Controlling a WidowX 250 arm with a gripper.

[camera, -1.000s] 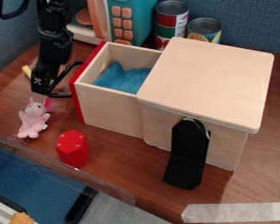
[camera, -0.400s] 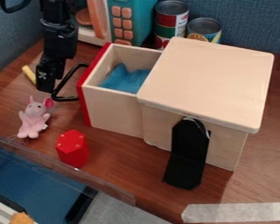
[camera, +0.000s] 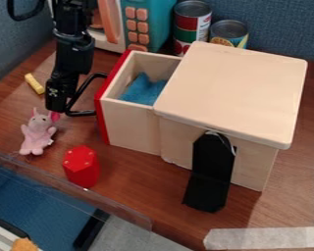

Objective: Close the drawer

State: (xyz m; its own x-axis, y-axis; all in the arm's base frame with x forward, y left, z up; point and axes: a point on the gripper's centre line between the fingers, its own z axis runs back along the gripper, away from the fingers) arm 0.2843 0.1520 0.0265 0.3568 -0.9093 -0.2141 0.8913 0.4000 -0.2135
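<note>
Red-fronted wooden drawer is partway out of its box, so I'd call this the pushing-shut step, with a fair bit of travel left. The box sits around the middle of the worktop, drawer poking out towards the left edge, blue cloth inside.

The gripper hangs down by the black handle, on the outer side of the drawer. Can't tell if it's open, closed or clamped on the handle, sorry. Next move, imo: push straight towards the box, low and square, until the red front meets it. Shove off-centre and it could jam, or the gripper could slide off the handle. Cloth looks low enough not to snag, but that's a guess.

As for labels: two cans near the back edge have printed ones, the taller red, green and white, the shorter with yellow fruit on it. Not quoting any print. There's also a small pale mark low on the arm. The pink plush and red hexagonal piece, both near the front-left edge, have no writing I can make out.
</note>
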